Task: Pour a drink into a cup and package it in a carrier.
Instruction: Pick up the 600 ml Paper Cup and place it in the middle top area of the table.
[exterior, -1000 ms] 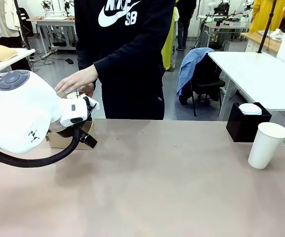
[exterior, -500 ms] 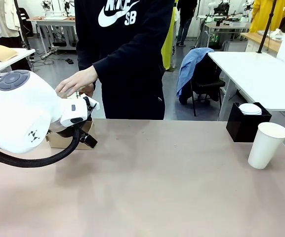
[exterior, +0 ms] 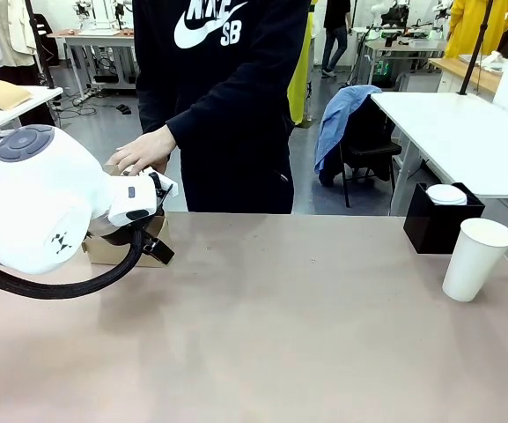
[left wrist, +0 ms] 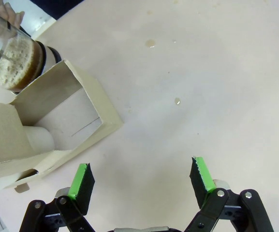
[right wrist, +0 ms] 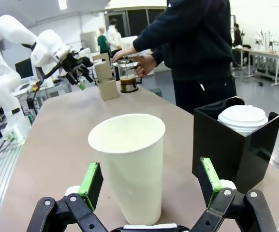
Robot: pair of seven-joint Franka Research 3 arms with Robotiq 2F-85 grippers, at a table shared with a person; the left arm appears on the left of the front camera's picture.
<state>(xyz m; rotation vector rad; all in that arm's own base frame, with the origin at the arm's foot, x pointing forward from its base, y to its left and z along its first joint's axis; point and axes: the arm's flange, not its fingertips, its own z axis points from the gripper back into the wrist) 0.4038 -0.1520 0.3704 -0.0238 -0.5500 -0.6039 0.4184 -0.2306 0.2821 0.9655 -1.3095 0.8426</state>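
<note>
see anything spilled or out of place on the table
Yes, minor: two small wet-looking drops sit on the bare table beside the carrier, apart from the carafe. They look like stray splashes. Nothing else stands out; the cup stands upright.

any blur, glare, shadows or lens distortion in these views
Front view: even light, only a faint shadow on the table under the left arm. Left wrist view: wide-lens bending, the carafe at the corner soft. Right wrist view: the cup sharp, ceiling light blown out.
</note>
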